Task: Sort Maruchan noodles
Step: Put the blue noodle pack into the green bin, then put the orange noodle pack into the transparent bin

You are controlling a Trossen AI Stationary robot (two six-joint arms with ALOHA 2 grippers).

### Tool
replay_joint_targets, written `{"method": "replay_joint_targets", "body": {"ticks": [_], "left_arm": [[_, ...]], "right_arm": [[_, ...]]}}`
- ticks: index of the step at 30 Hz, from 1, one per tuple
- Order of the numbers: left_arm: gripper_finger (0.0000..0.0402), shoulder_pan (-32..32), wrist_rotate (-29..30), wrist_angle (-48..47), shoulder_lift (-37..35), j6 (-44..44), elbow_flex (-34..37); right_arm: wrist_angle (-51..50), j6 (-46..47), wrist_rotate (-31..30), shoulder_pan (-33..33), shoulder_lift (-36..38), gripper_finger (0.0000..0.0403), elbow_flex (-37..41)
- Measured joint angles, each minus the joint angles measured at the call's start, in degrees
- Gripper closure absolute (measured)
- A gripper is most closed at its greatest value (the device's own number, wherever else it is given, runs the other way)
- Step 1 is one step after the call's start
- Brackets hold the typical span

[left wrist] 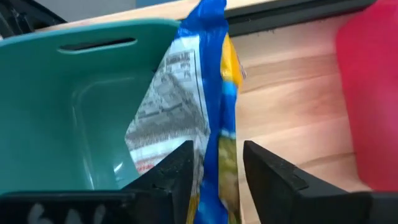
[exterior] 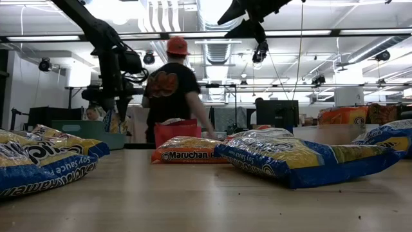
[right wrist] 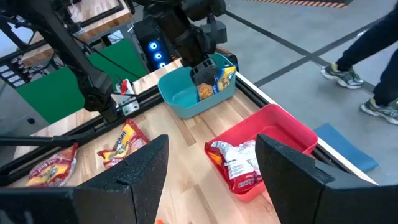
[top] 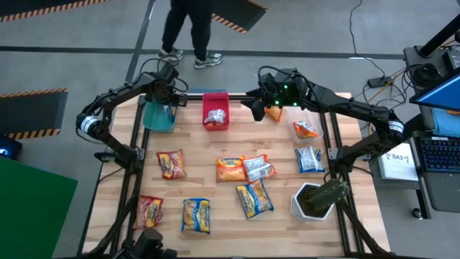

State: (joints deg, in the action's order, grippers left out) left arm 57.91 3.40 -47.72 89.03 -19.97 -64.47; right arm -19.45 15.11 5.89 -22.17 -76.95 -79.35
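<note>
1. The left gripper [left wrist: 214,171] hangs over the teal bin [top: 158,117], fingers parted around a yellow-and-blue packet [left wrist: 211,112].
2. The right gripper [right wrist: 211,168] hovers open and empty to the right of the red bin [right wrist: 280,134].
3. The packets look light, crinkly and brittle inside; pinch an edge gently.

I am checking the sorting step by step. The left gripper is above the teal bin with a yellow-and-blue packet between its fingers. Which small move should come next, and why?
Probably open the left gripper fully and lift straight up. The yellow-and-blue packet already hangs at the teal bin, its fingers look parted, so it should drop in. The right gripper waits open to the right of the red bin.
</note>
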Motion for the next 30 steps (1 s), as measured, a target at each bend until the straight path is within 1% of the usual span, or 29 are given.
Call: {"method": "replay_joint_targets", "body": {"ticks": [5, 10, 12, 15, 20, 24, 30], "left_arm": [[0.0261, 0.0, 0.0, -0.8, -3.3, 0.2, -0.1], [0.0258, -0.2, -0.4, -3.6, -6.9, 0.3, -2.4], [0.0258, -0.7, -2.4, -3.6, -8.5, 1.2, -3.5], [0.0258, -2.7, -4.9, -3.2, -11.0, 1.9, -5.3], [0.0263, -9.3, -5.1, -0.3, -14.0, 1.9, -7.0], [0.0271, -16.9, -5.2, 5.8, -15.8, 3.1, -6.5], [0.0282, -28.6, -5.2, 9.2, -15.4, 9.2, -6.1]], "right_arm": [[0.0, 2.1, 0.0, 0.0, 0.2, 0.0174, 0.0], [-0.7, 6.8, 0.2, 0.0, 0.5, 0.0174, 0.0], [-1.5, 9.0, 1.0, 0.0, 0.5, 0.0174, 0.0], [-1.6, 13.3, 4.4, 0.0, 0.3, 0.0174, 0.0], [-1.7, 19.8, 9.2, 0.0, -0.1, 0.0177, 0.0], [-1.6, 23.8, 9.9, 0.3, -0.1, 0.0184, 0.0], [-1.6, 28.8, 11.1, 2.2, -0.1, 0.0196, 0.0]]}}
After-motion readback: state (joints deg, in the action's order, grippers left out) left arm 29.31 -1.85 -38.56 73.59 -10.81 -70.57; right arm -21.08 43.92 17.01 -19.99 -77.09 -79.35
